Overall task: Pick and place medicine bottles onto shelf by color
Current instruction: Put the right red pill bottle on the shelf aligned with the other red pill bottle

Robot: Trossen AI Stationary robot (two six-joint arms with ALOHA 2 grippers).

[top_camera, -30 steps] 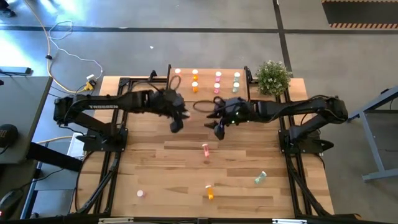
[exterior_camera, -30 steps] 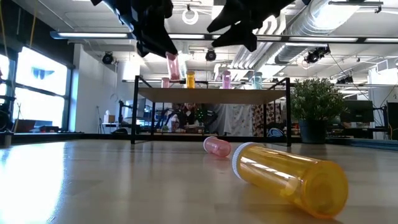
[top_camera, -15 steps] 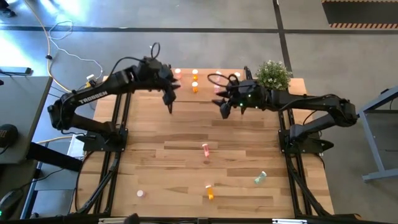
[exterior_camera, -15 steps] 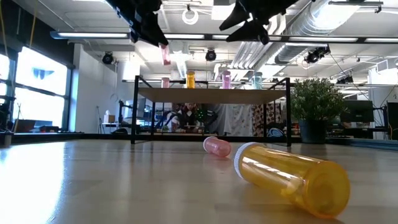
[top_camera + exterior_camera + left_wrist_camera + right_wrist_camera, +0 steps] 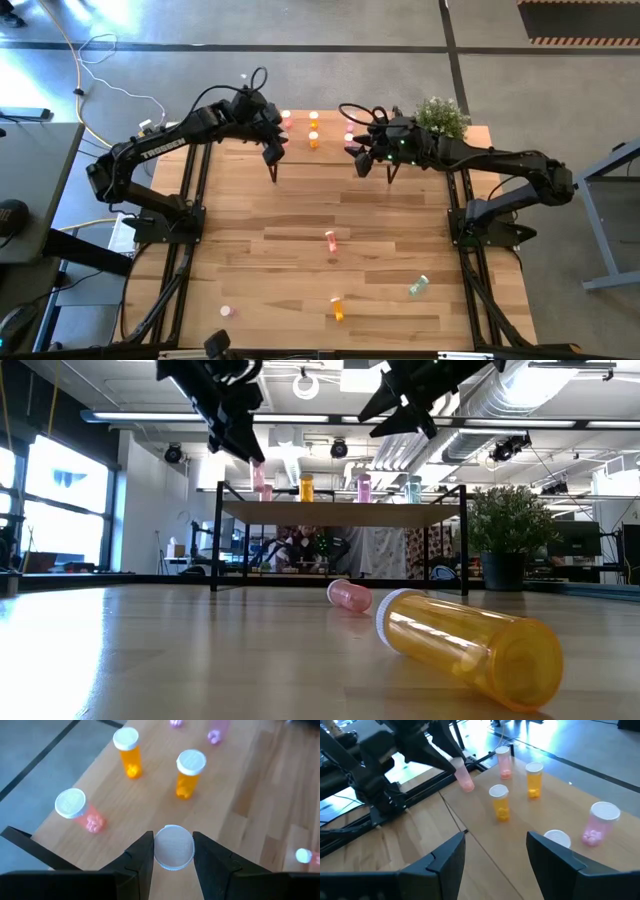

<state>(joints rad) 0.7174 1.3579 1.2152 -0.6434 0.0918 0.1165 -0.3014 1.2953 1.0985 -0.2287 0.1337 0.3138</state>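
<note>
Left gripper (image 5: 172, 851) clamped on pink bottle (image 5: 173, 847), axis upright, over shelf (image 5: 150, 805); standing pink (image 5: 80, 810) just beside. Right gripper (image 5: 496, 851) apart, empty.

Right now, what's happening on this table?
The left gripper is shut on a pink bottle, held over the shelf near a standing pink bottle and two orange bottles. The right gripper is open and empty, hovering above the shelf's other end. More bottles lie on the table, among them a pink one, an orange one and a green one.
</note>
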